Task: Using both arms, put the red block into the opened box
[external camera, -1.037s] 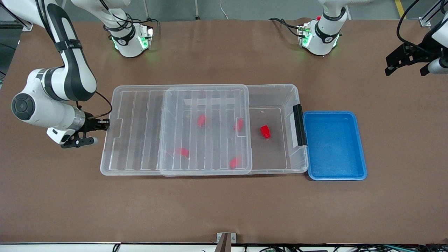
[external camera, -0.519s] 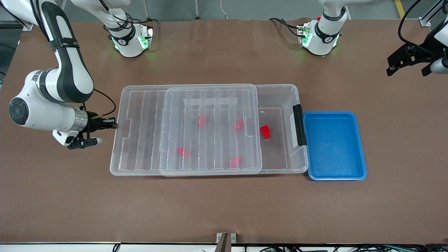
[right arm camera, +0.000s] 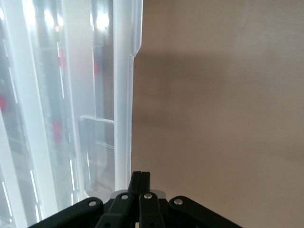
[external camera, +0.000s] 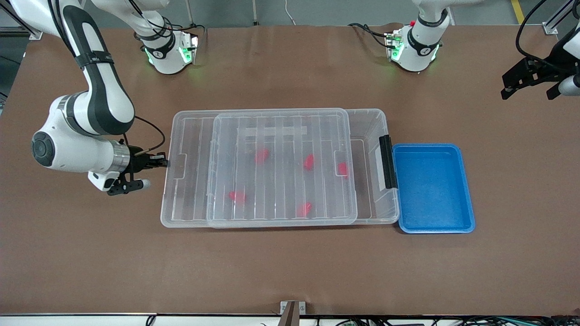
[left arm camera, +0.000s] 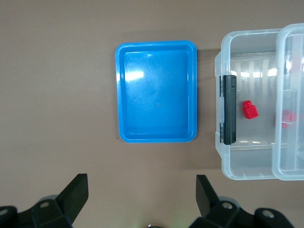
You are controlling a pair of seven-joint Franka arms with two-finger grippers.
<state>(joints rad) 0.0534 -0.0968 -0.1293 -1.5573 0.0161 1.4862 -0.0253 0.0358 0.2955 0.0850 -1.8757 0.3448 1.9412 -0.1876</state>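
The clear box (external camera: 390, 213) lies mid-table, its black bar (external camera: 386, 161) facing the left arm's end. The ribbed clear lid (external camera: 281, 136) covers most of the box and overhangs it toward the right arm's end. Several red blocks (external camera: 261, 155) lie inside under the lid; one (external camera: 343, 169) sits below the lid's edge near the bar. My right gripper (external camera: 161, 161) is shut, with nothing in it. Its tips (right arm camera: 140, 175) touch the lid's short edge (right arm camera: 122, 95). My left gripper (external camera: 528, 83) hangs open and high over the left arm's end of the table. Its wrist view shows a red block (left arm camera: 249, 110) in the box (left arm camera: 228, 161).
An empty blue tray (external camera: 430, 188) lies against the box's bar end; it also shows in the left wrist view as the tray (left arm camera: 156, 90). Both arm bases stand along the table edge farthest from the front camera.
The right gripper has pushed the lid toward the left arm's end, so it covers more of the box. The block near the bar is now under the lid's edge. The left gripper barely moved.
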